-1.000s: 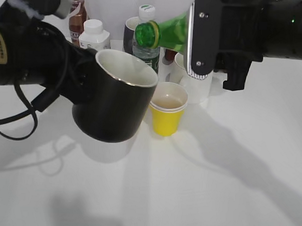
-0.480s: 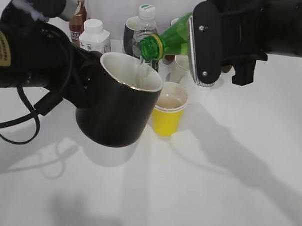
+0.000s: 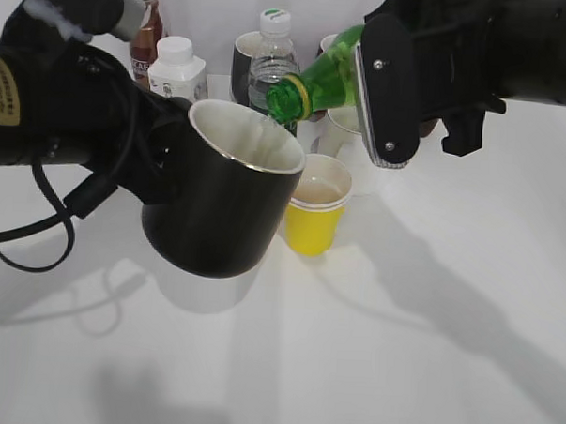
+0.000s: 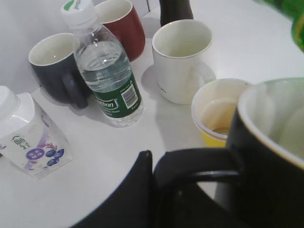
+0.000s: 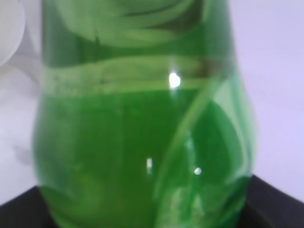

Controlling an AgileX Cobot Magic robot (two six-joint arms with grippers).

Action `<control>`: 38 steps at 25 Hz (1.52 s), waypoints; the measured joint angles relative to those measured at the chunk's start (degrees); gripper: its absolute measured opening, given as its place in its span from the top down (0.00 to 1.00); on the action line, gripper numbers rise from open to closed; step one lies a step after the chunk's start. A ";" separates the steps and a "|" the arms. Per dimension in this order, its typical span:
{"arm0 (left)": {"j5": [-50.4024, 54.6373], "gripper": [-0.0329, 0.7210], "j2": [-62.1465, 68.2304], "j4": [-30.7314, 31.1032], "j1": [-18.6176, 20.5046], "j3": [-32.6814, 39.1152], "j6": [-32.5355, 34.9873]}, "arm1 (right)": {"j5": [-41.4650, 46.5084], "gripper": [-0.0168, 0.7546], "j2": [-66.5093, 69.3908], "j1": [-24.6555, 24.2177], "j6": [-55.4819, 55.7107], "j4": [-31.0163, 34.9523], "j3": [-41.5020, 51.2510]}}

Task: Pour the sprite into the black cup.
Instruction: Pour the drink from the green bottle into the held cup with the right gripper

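Black arm housings fill both upper corners, hiding most of each gripper. The left gripper [image 3: 158, 160] holds the black cup [image 3: 229, 193] by its handle, lifted and tilted; its fingers [image 4: 142, 190] are barely visible. The right gripper [image 3: 387, 90] clamps the sprite [image 3: 317, 77], neck tipped over the cup's rim. Behind stands a yellow paper cup [image 3: 316, 209], partly covered.

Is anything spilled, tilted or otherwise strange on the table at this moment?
No spill shows. The black cup is held tilted above the table by the left claw, and the green bottle, in the right claw, leans mouth-down over its rim, as pouring needs. The yellow paper cup stands close beside the raised black cup, so drips could land in it.
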 joint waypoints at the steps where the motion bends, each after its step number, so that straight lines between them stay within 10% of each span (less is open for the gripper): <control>1: 0.00 0.91 0.00 0.00 0.00 0.00 0.00 | 0.00 0.43 0.00 0.00 0.00 -0.23 0.00; 26: 0.24 0.91 0.00 0.06 0.00 -0.01 0.00 | -3.38 0.43 0.00 0.00 2.58 -0.70 0.00; 38: -0.72 0.91 0.00 0.51 0.00 -0.01 0.00 | -4.03 0.43 0.00 0.00 3.46 28.96 0.00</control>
